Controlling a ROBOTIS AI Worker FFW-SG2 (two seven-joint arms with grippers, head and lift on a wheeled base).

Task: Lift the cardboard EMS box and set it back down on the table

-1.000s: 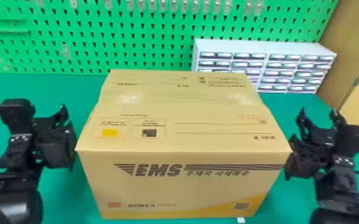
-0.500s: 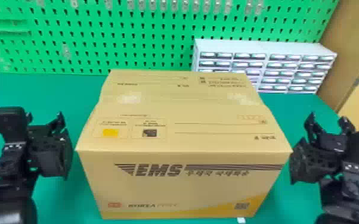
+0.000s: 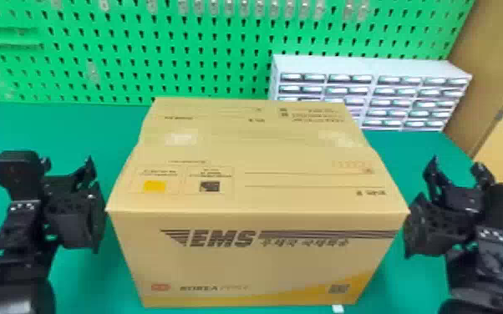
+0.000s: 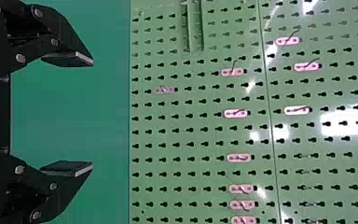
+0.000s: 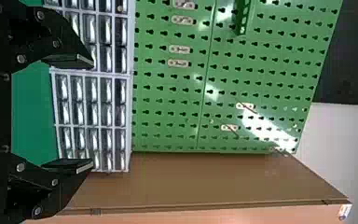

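Green pegboard [image 3: 96, 25] backs the green worktop [image 3: 21, 129], with a drawer unit [image 3: 367, 62] right of centre, behind the box [image 3: 238, 263]. By the look of it, the step in hand is closing on the box from both sides for a two-armed lift. It is too wide for either gripper to pinch, so the lift would best come from squeezing it between the grippers' inward-facing sides. Both should press in together, at matched height and depth, or the box will slide or twist. Contact set somewhat farther back, towards the middle of the side walls, would balance the load better; held by the front corners, the far end could sag. Press firmly enough for friction to carry the weight, but gently, since cardboard walls may buckle. A short, straight, level rise should do, then an even lowering before easing outward. The box rests on the worktop between the two grippers, its printed side facing the robot. The left gripper [image 4: 92, 113] is just beside its left side and the right gripper [image 5: 93, 115] just beside its right; whether either touches cannot be told. Each has its fingers spread with nothing between them, aimed forward at the pegboard rather than at the box.
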